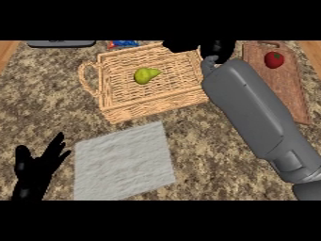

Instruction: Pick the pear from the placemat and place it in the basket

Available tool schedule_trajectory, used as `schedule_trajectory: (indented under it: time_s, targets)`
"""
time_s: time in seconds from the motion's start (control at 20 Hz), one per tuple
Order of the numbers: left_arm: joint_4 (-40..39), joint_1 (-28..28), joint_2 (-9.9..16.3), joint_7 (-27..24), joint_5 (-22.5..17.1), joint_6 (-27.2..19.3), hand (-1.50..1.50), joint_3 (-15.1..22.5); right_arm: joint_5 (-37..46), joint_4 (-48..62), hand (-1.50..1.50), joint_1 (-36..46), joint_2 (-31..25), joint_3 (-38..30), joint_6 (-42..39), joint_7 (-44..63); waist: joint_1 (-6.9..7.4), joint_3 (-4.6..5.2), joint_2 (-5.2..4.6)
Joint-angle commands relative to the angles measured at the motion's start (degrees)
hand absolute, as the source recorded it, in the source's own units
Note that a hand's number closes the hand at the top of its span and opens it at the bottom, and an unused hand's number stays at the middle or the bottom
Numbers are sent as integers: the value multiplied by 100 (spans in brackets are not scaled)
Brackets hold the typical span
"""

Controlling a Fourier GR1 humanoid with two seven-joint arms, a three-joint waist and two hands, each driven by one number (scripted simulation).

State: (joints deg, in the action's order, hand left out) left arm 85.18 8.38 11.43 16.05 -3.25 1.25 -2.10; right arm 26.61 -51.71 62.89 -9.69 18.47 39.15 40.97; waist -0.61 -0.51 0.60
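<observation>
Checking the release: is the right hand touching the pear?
Apart. The head view shows the pear lying in the basket, bare wicker between it and the right hand.

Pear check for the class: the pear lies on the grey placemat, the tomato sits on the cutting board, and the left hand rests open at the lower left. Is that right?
Not quite. In the head view the pear lies in the basket, not on the grey placemat. The tomato does sit on the cutting board, and the left hand rests open at lower left.
</observation>
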Motion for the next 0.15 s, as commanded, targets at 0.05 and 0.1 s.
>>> schedule_trajectory:
  time_s: [0.05,0.1]
  targets:
    - [100,230,-66,280,-47,-3,0,17,61,-1266,-150,-772,-754,-131,-366,534,-93,47,12]
    - [-63,178,-99,176,126,-98,0,72,-142,-1442,-150,-961,-960,-299,-517,347,-85,48,-7]
